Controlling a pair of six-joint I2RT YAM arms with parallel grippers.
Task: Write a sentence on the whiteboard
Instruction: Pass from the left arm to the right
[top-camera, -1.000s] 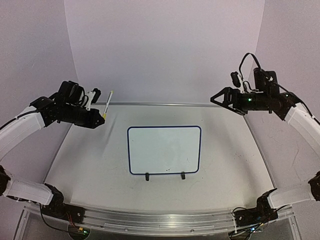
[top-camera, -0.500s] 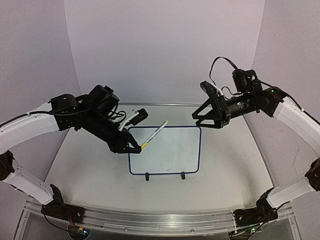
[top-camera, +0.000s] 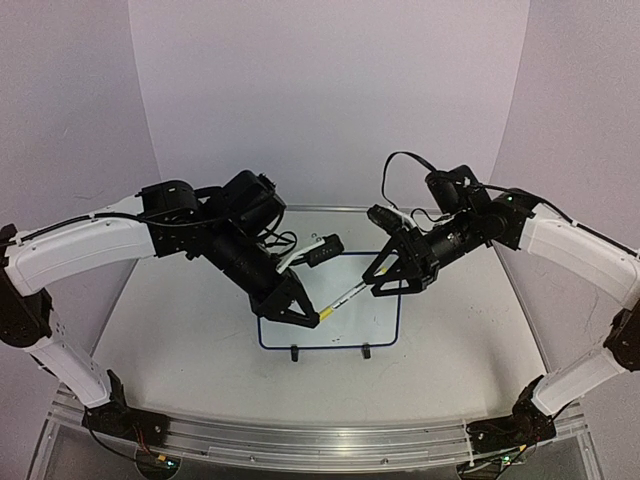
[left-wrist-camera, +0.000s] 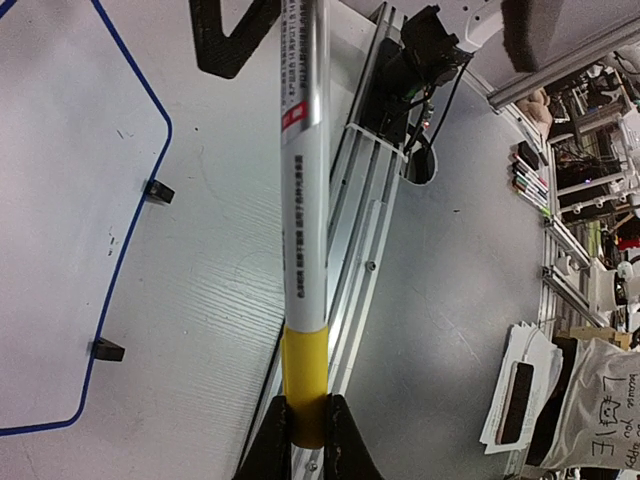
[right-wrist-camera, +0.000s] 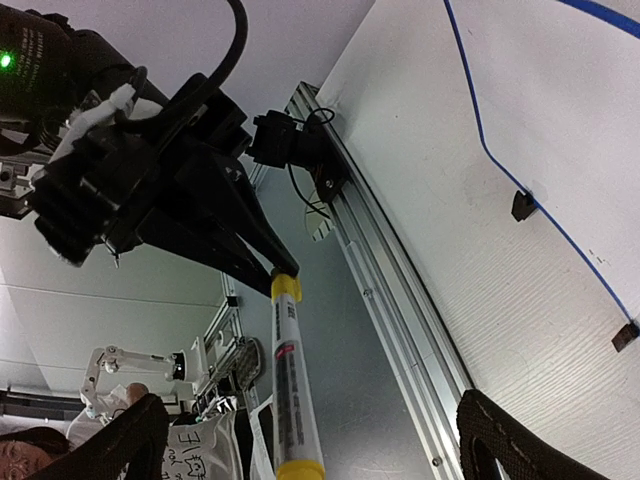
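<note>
Left end effector (top-camera: 312, 318) is pressed together on the yellow band at one end of a marker (top-camera: 342, 299), pinching it over the middle of the whiteboard (top-camera: 345, 332). Right end effector (top-camera: 378, 283) meets it from the other side with fingers (right-wrist-camera: 135, 440) spread wide. The marker's other end lies in the gap between them, and no contact with either finger can be seen.

Both arms cross above the whiteboard and hide part of its face from the top camera. It lies flat in the middle of the counter (top-camera: 180, 330), with its two black feet (top-camera: 295, 352) pointing to the near edge. Its blue frame stops well short of the aluminium rail (top-camera: 320, 438) that runs along that edge.

Bare counter shows on either side of the frame, out to the left and right edges. Pale backdrop walls (top-camera: 330, 100) stand close along the far, left and right edges.
</note>
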